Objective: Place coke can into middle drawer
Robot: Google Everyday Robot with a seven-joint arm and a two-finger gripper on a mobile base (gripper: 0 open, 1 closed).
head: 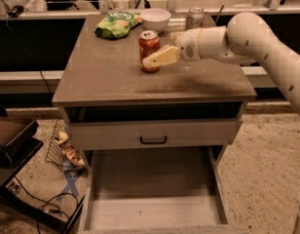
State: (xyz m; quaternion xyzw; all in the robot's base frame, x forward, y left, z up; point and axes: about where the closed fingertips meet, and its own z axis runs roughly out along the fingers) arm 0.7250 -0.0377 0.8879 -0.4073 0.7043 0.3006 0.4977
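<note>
**Q:** How is the large equipment arranged?

**A:** A grey table (111, 77) with built-in drawers is viewed from the front and above; a white arm (252, 38) is extended over its top from the right. The middle drawer (150, 213) is pulled out at the bottom of the view; its pale floor and thin side walls are exposed. Above it, a drawer front (106, 135) with a small black handle (153, 140) is shown pushed in; a dark open slot is seen between that front and the table top.

**Q:** Where is the coke can located, and how is the gripper set?

**A:** The coke can (148, 48) is stood upright on the table top, slightly in front of its centre and well apart from the middle drawer; the gripper (159, 58) is positioned at the can's right side, overlapping its lower front edge. The gripper is open.

**Q:** What else is carried on the table?

**A:** Three items are lined along the back edge: a green chip bag (117, 24) at the left; a white bowl (155, 18) just right of it; a pale silver can (194, 17) further right, behind the gripper.
</note>
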